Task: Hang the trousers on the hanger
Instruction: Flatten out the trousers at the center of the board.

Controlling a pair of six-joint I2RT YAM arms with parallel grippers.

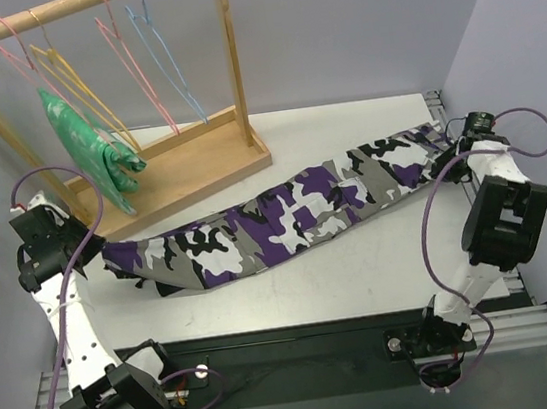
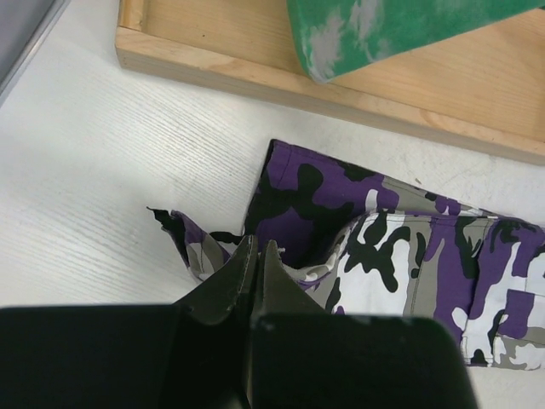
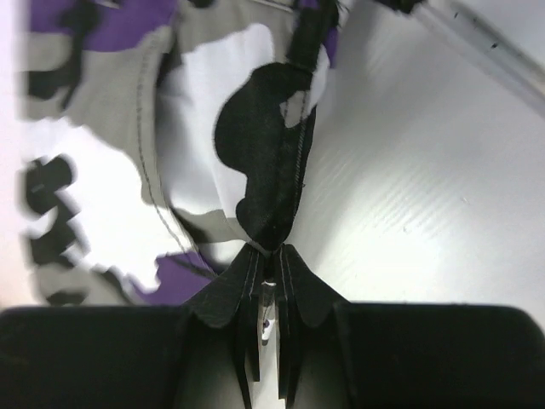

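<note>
The trousers [image 1: 285, 218] lie stretched in a long band across the white table [image 1: 363, 273], running from one gripper to the other. The left gripper [image 1: 100, 249] sits at the band's lower end. Seen from its own wrist, the left gripper [image 2: 258, 251] has its two dark fingers pressed together. A crumpled edge of the camouflage cloth [image 2: 375, 256] is bunched right at their tips and spreads away ahead and to one side.

The right gripper [image 1: 444, 147] is at the opposite, far end of the cloth, close to the table's edge. Its wrist view shows the right gripper [image 3: 270, 256] pinched narrow on a fold. The fabric [image 3: 255, 145] is drawn up into a tight ridge that runs straight into the tips, black and white patches on either side of a stitched seam. I can read no printing on the cloth from either wrist view.

The hanger [image 1: 76, 81] hangs from the rail of a wooden rack [image 1: 198, 164] beyond the left gripper, well apart from the right one and clear of the trousers. A green patterned garment [image 1: 90, 148] hangs at that same end of the rail, and in the left wrist view its lower corner [image 2: 383, 30] hangs over the rack's base just past the trouser end. Farther along the rail are pink hangers [image 1: 141, 76] and a blue hanger [image 1: 170, 67].
</note>
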